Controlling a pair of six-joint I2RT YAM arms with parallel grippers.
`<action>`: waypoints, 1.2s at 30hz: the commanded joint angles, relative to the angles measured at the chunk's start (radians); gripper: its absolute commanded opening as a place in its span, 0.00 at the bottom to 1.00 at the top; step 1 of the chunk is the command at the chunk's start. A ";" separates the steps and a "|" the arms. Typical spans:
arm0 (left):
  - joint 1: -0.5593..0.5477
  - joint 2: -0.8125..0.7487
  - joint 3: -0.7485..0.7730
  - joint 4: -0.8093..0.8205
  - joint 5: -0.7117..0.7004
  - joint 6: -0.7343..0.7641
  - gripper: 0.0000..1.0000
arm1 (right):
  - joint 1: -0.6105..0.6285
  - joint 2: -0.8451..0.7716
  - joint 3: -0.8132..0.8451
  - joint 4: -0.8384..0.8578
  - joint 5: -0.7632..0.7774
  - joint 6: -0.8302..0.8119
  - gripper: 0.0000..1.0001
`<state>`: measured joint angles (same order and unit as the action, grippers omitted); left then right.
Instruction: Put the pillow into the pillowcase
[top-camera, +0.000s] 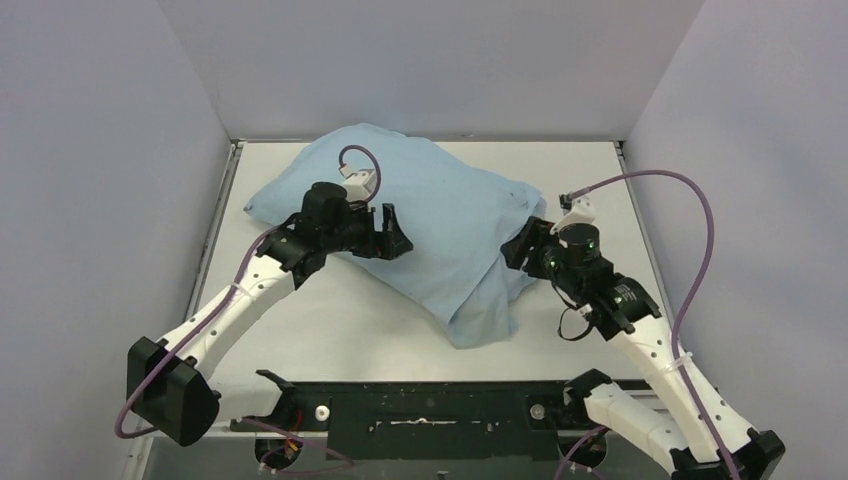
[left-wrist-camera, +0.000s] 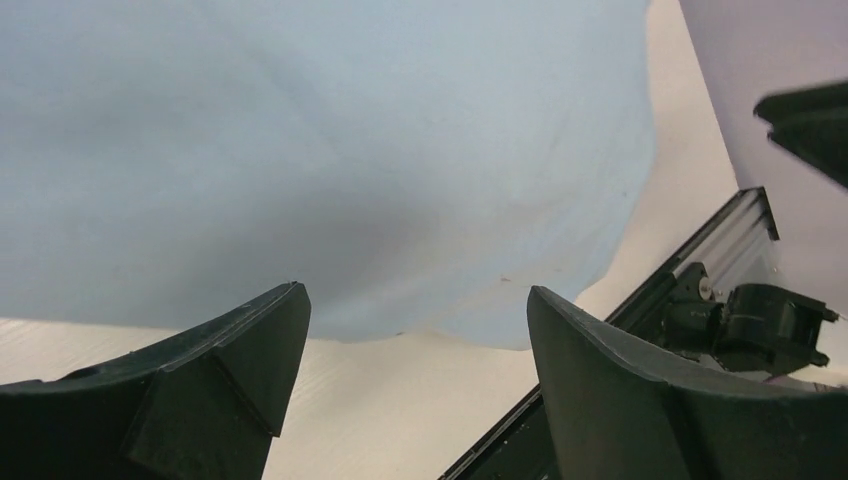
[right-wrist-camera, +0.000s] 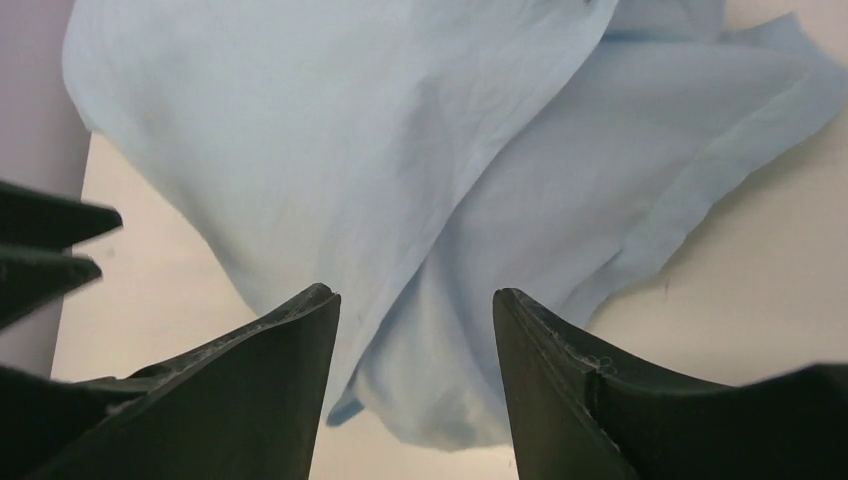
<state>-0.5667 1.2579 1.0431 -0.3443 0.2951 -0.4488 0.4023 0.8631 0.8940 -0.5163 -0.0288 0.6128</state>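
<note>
Pillowcase (top-camera: 440, 225) — one, plump, light blue

A plump light-blue pillowcase (top-camera: 440, 225) lies on the white table (top-camera: 340, 325).

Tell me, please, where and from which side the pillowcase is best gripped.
I would grip the pillowcase by its loose flap at the near right end, coming from the right with the right claw: there the cloth lies thin and flat, while the rest bulges.
</note>
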 joint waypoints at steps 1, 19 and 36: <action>0.087 -0.057 0.016 -0.071 0.004 0.021 0.80 | 0.164 -0.063 -0.077 -0.077 0.163 0.090 0.59; 0.342 -0.115 -0.086 -0.183 -0.190 -0.221 0.77 | 1.042 0.337 -0.056 -0.076 0.931 0.146 0.69; 0.419 -0.158 -0.146 -0.176 -0.160 -0.307 0.76 | 0.991 0.831 0.008 -0.041 1.049 0.212 0.75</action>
<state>-0.1635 1.1294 0.9073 -0.5491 0.1341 -0.7197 1.4273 1.6413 0.8539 -0.5526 0.9081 0.7464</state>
